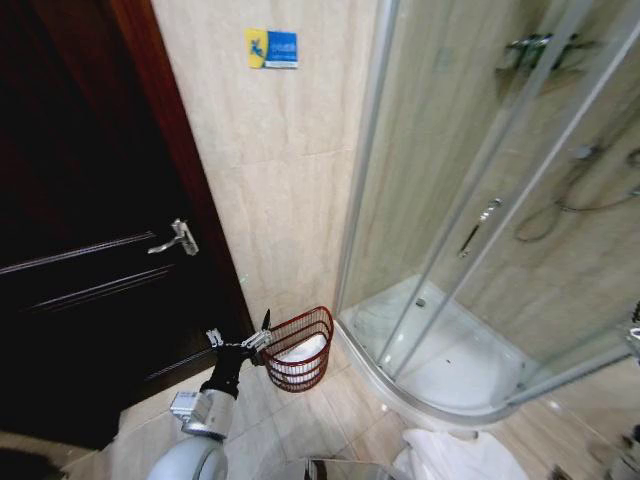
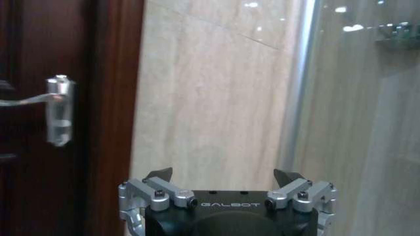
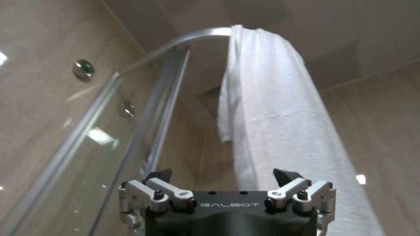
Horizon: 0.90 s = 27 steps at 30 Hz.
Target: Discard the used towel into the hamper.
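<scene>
Beige marble-look tiles cover the bathroom wall (image 1: pixel 290 190) ahead of me, with a dark wooden door (image 1: pixel 80 250) on the left and a curved glass shower enclosure (image 1: pixel 480 230) on the right. On the tiled floor, at the foot of the wall between them, sits the hamper (image 1: pixel 300 350), its reddish-brown wire ribs tilted a little toward me, with something white lying inside it.

My left gripper (image 1: pixel 262 338) reaches out low at the hamper's near-left rim, just beside it; I cannot tell whether it touches the wire. Its fingers are spread apart and hold nothing. In the left wrist view the 2 fingertips (image 2: pixel 161 173) stand well apart in front of the wall, with the door's silver handle (image 2: pixel 58 110) off to one side.

My right gripper (image 3: pixel 225 176) is likewise spread wide and empty. Beyond it, a white towel (image 3: pixel 276 123) hangs draped over the curved top rail (image 3: pixel 184 39) of the shower enclosure.

Near me on the floor, by the shower base, lies a white cloth (image 1: pixel 455 455).
</scene>
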### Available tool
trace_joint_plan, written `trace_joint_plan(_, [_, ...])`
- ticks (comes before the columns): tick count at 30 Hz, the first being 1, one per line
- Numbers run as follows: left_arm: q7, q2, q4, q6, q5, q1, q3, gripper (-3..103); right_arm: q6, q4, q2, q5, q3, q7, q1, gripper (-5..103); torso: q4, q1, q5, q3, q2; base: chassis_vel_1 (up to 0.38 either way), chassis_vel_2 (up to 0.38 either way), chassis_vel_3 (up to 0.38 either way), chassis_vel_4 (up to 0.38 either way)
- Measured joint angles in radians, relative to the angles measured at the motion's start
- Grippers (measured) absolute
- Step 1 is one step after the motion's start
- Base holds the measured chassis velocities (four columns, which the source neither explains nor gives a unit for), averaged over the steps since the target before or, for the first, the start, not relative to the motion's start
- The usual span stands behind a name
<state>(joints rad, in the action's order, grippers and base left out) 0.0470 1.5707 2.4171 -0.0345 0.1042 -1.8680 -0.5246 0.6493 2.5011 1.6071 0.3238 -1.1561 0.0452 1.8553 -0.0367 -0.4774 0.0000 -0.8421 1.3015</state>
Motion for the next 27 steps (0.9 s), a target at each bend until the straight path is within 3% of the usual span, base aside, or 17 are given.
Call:
trace_joint_plan(10, [0.0,0.0,0.0,0.0,0.0,0.0,0.0,100,-0.019,-0.001,0.001,-0.031,0.062,0.011,-0.013,100,0.0003,0.0,0.0001,0.0,0.0,-0.111,-0.109,-0.122,-0.107])
trace_joint_plan(27, [0.0,0.0,0.0,0.0,0.0,0.0,0.0,100,-0.018,-0.001,0.0,-0.04,0.061,0.01,-0.019,100,0.0,0.0,0.0,0.0,0.0,-0.022,-0.026,-0.021,-0.022])
